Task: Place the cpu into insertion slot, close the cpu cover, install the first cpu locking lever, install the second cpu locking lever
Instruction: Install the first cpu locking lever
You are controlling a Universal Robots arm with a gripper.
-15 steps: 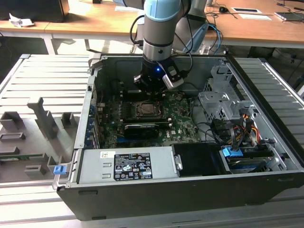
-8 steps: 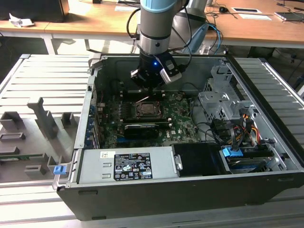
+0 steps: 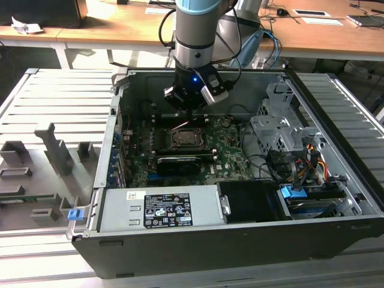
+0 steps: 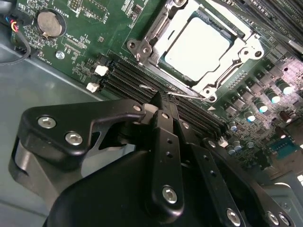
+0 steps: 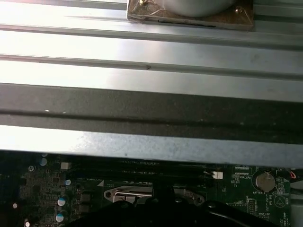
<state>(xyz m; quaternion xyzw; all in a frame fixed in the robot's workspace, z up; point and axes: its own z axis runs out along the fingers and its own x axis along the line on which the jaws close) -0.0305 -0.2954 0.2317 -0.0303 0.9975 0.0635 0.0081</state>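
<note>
Grey ribbed metal forms the worktop [image 3: 54, 102] that carries an open computer case [image 3: 240, 240], and the robot arm [image 3: 193, 30] drops straight down into the case from above, its wrist pointing at the board. Green motherboard [image 3: 225, 150] fills the case floor, with a silver power supply box [image 3: 159, 210] along the near wall and a drive cage [image 3: 279, 129] with bundled cables toward the exterior view's right. Black, the tool [image 4: 158, 97] hangs just above the board beside the insertion slot [image 3: 185, 139]; its fingers [image 4: 163, 123] meet at the tips, pressed together with no gap, right at a thin wire locking lever [image 4: 182, 94] that runs along the socket's edge next to the dark memory slots [image 4: 128, 78]. Whether the lever is actually pinched I cannot tell. The cpu [image 4: 201, 45], pale and silvery, lies flat in the socket, framed by the cpu cover [image 4: 158, 30] lying down around it.
</note>
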